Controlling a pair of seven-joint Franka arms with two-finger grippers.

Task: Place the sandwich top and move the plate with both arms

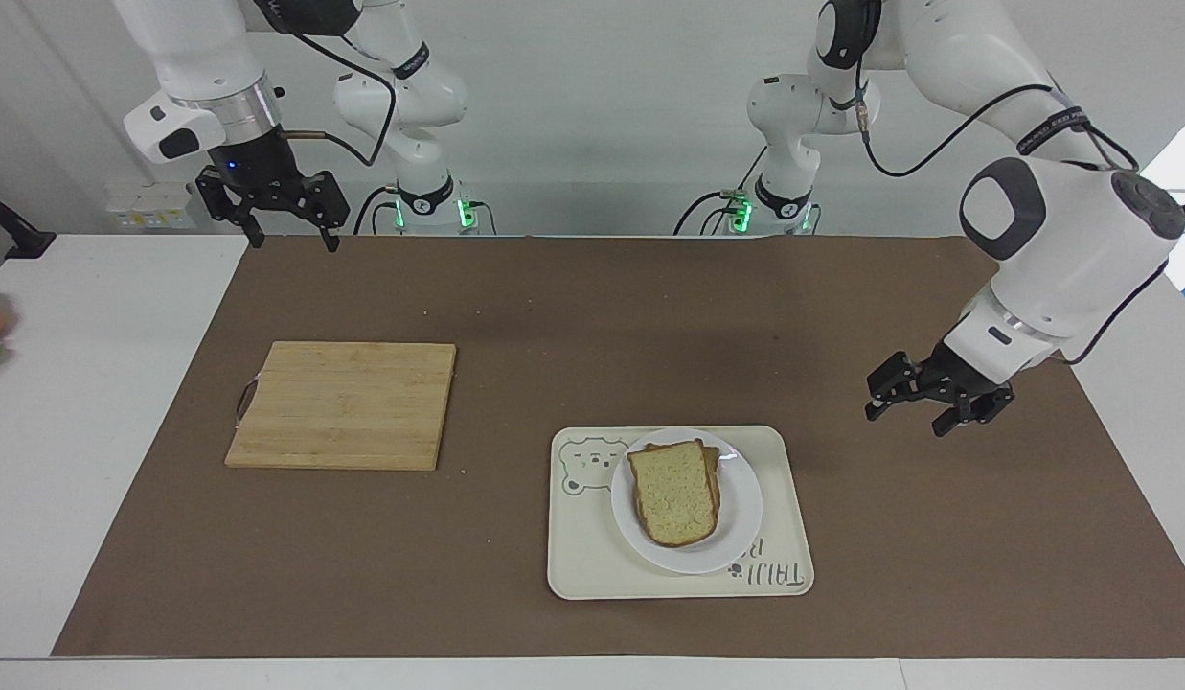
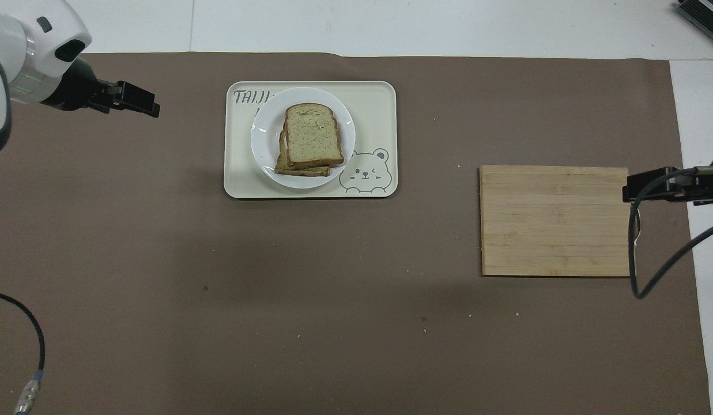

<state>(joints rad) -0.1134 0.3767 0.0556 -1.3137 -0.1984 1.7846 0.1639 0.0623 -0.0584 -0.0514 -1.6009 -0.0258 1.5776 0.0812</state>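
The sandwich top (image 1: 676, 491) (image 2: 311, 134), a pale speckled slice with a brown crust, lies on a stack of bread on the round white plate (image 1: 742, 513) (image 2: 264, 141). The plate rests on a cream tray (image 1: 592, 565) (image 2: 376, 104) with a bear drawing. My left gripper (image 1: 903, 422) (image 2: 151, 108) hangs open and empty above the brown mat, toward the left arm's end of the table and clear of the tray. My right gripper (image 1: 295, 244) (image 2: 628, 191) waits open and empty, raised over the mat's edge near the right arm's base.
A bamboo cutting board (image 1: 343, 404) (image 2: 555, 222) lies bare on the mat toward the right arm's end. The brown mat (image 1: 602, 326) covers most of the white table. Cables hang from both arms.
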